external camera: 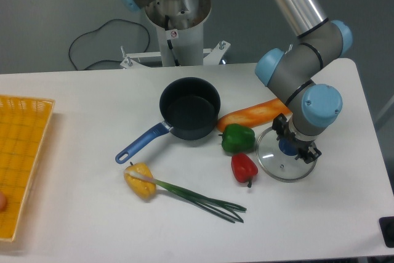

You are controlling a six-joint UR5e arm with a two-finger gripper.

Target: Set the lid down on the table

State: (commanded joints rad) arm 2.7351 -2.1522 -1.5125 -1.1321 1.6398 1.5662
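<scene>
The fixed camera shows the lid (285, 157) lying flat on the worktop (320, 214) near its right edge, beside the red pepper (244, 167). The tool (292, 146) sits at the blue knob; I cannot tell whether it grips. Placing looks nearly done; next comes release and a straight lift. No legible writing.

lid (280, 159) flat on table (80, 103) | hand (294, 146) over knob, grip unclear
</scene>
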